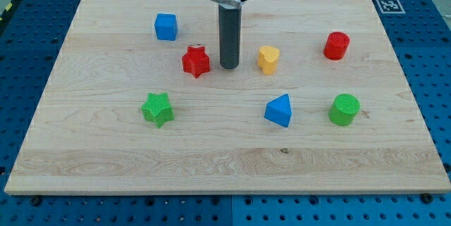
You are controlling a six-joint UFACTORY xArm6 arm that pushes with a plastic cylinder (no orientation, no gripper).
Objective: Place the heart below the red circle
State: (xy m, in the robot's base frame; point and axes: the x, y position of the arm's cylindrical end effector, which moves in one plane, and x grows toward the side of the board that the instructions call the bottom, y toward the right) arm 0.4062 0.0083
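The yellow heart (268, 59) lies on the wooden board a little right of centre, toward the view's top. The red circle (337, 45) stands further to the view's right, slightly higher in the view. My tip (228, 67) rests on the board just left of the yellow heart, with a small gap between them, and just right of the red star (196, 61).
A blue cube (166, 26) sits at the upper left. A green star (157, 108) lies at the lower left. A blue triangle (279, 110) and a green circle (344, 109) lie at the lower right. The board's edge (225, 192) runs along the view's bottom.
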